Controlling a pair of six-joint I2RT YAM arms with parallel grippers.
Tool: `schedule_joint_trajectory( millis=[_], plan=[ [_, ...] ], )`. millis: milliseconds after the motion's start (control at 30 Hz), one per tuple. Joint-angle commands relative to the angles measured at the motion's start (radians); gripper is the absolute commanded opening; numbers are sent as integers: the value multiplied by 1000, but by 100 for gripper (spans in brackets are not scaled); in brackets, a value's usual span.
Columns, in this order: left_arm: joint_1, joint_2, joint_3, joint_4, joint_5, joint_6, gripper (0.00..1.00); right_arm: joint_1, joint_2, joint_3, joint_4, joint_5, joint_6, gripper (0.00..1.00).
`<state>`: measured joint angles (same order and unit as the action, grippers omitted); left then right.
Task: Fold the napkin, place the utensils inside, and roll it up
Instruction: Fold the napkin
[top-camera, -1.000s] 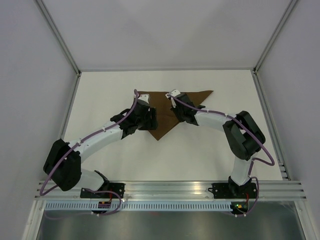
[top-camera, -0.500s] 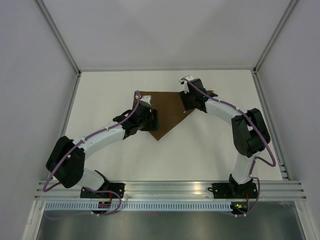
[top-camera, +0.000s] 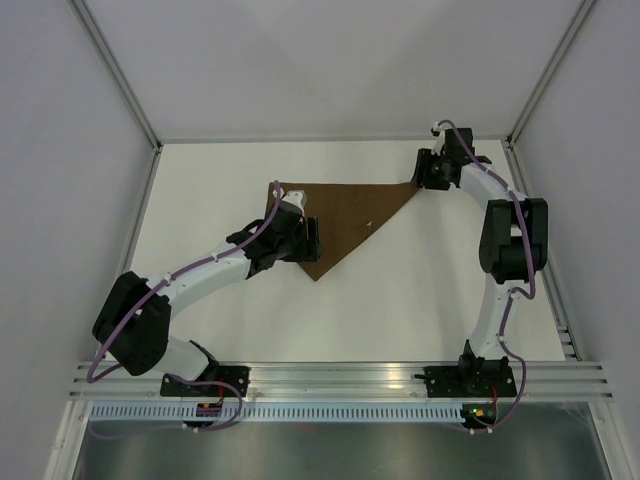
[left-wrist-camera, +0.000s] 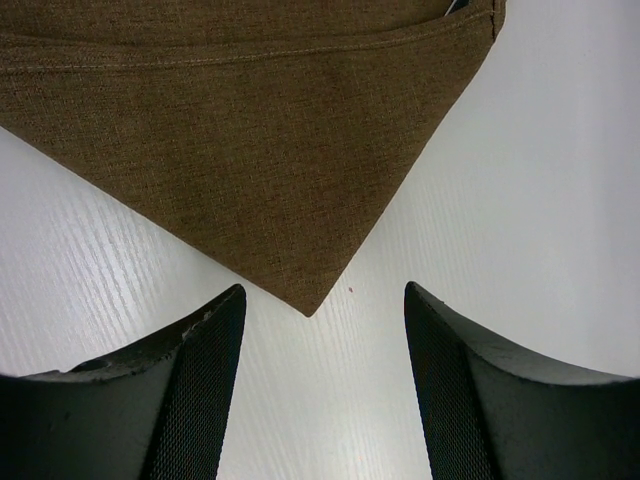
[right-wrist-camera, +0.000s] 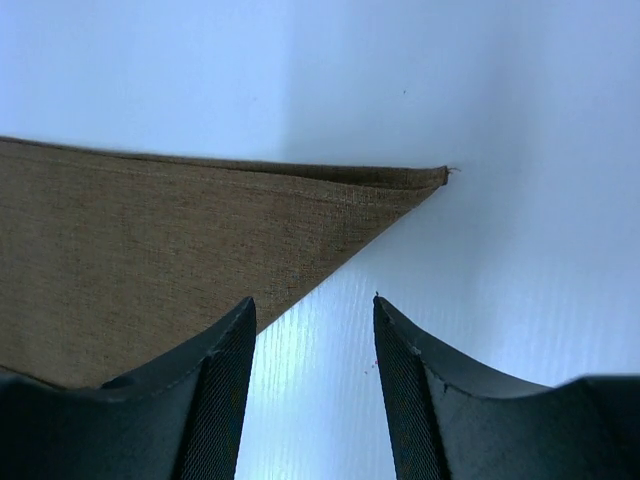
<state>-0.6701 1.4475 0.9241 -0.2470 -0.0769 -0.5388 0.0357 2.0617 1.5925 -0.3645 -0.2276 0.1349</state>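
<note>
Fold step judged done; napkin (top-camera: 350, 210) is laid as a flat triangle on the surface (top-camera: 420, 300); left claw (left-wrist-camera: 320, 390) is open and empty, one corner just ahead of it; right claw (right-wrist-camera: 315, 390) is open and empty, another corner ahead-left; a utensil's tip is seen in the fold, so rolling up the napkin is called for next.

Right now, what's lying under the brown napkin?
The napkin lies flat, folded into a triangle, directly on the white table. A utensil's tip shows at the fold; anything else between its layers is hidden.

A robotics lab test cell: white table (top-camera: 420, 300) boxed by plain panels (top-camera: 330, 70) and aluminium framing (top-camera: 340, 372).
</note>
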Motion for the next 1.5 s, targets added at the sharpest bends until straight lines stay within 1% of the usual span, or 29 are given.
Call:
schedule_joint_trajectory(
  millis=[0,167,200,400,833,967,1033,1133,1167,1233,1267,1333,1367,1467],
  plan=[
    [-6,-2,-4,45,15,-27,69,-3,57,50,-62,-99,87,57],
    [-5,-13,-7,43,17,-24,69,-30,116,53,-11,-167,153,58],
    [-6,-15,-8,43,17,-21,69,-58,133,64,-11,-173,169,59],
    [-5,-27,-14,41,15,-18,69,-91,167,64,35,-182,210,58],
    [-5,-32,-21,38,17,-20,68,-100,221,89,117,-220,282,55],
    [-6,-36,-28,40,12,-21,69,-105,233,92,139,-217,308,47],
    [-6,-36,-28,40,14,-20,68,-105,238,92,151,-219,318,46],
    [-5,-36,-30,40,17,-23,69,-105,241,89,173,-223,319,37],
    [-6,-38,-31,40,19,-24,69,-105,235,83,177,-228,318,29],
    [-6,-38,-31,40,20,-23,69,-105,219,69,209,-228,312,23],
    [-6,-38,-33,40,19,-21,68,-106,197,54,222,-225,310,17],
    [-6,-38,-33,41,17,-21,68,-105,170,40,255,-222,305,13],
    [-6,-35,-33,41,19,-21,68,-105,141,21,269,-220,301,9],
    [-5,-35,-34,48,19,-26,69,-102,83,-9,299,-223,263,6]
  ],
)
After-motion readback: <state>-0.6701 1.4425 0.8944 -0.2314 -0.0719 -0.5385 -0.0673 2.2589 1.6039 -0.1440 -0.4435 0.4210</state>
